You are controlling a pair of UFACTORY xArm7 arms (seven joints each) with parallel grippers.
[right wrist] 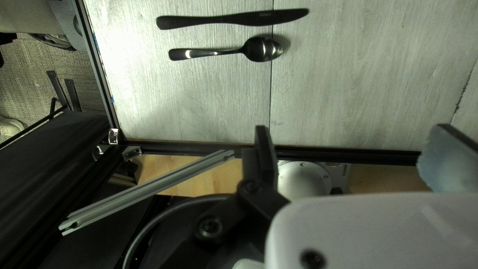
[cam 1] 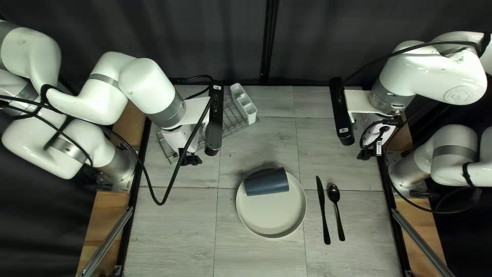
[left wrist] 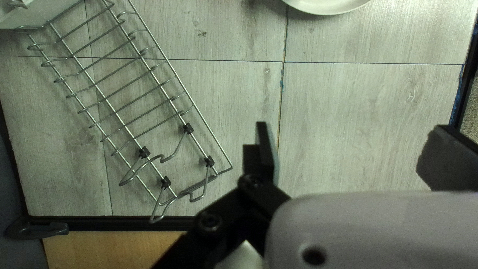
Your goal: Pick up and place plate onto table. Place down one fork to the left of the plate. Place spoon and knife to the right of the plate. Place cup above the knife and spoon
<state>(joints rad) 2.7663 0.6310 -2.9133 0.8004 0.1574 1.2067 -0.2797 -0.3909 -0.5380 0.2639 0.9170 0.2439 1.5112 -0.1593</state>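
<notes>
A dark curtain (cam 1: pixel 220 41) hangs behind the pale table (cam 1: pixel 174 231)

Wore glossy white, rounded casings on left arm (cam 1: pixel 148 82) and right arm (cam 1: pixel 435 74), ringed with grey bands (cam 1: pixel 170 114). Trailed black cables (cam 1: pixel 160 203). Bore round-ended black bars (cam 1: pixel 214 123) with pale labels (cam 1: pixel 216 87), a round emblem (cam 1: pixel 460 95) at far right, black links (left wrist: pixel 231 209), round screws (left wrist: pixel 209 221).

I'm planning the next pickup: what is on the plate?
A dark blue cup lies on its side toward the far rim of the plate. The surface directly beneath it is hidden.
</notes>
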